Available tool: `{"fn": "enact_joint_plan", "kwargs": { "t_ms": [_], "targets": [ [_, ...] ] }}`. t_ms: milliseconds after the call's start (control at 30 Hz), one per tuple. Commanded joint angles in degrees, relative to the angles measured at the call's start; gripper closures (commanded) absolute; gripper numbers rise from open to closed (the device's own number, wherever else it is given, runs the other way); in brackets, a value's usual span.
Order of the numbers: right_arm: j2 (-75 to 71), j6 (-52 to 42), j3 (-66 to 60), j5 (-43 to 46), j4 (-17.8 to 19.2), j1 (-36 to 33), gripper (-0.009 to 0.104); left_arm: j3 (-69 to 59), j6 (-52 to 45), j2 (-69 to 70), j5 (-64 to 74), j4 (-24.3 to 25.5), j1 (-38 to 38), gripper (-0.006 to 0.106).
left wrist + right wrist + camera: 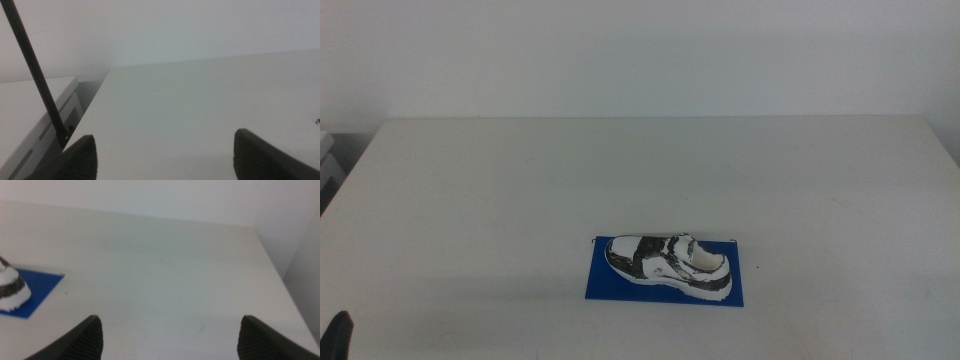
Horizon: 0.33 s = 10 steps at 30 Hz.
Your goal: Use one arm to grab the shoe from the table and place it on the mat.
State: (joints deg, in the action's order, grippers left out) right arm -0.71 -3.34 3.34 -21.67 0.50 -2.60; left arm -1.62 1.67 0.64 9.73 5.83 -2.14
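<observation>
The white sneaker with black patches [669,264] lies on the dark blue mat [605,283] near the front middle of the white table [640,170]. One end of the shoe [10,292] and a corner of the mat [37,287] also show in the right wrist view. My left gripper [165,155] is open and empty over the table's left part; only a dark tip of it [338,332] shows at the bottom left of the middle view. My right gripper [167,337] is open and empty, to the right of the mat, out of the middle view.
A straight black pole stands at the left side of the left wrist view. A white unit [30,110] stands beside the table's left edge. The table's right edge [280,275] shows in the right wrist view.
</observation>
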Motion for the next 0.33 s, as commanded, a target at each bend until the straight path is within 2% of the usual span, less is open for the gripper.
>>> {"fn": "enact_joint_plan", "kwargs": {
  "t_ms": [0, 300],
  "targets": [
    [-1.3, -0.74, 0.17, 4.6, 0.22, 0.3, 0.001, -0.16, 0.16, 1.51, -4.39, -0.55, 0.39, 0.007],
    [-1.3, -0.74, -4.45, 4.51, 0.22, 0.3, 0.001, -0.16, 0.16, 1.46, -4.39, -0.55, 0.39, 0.007]
  ]
}}
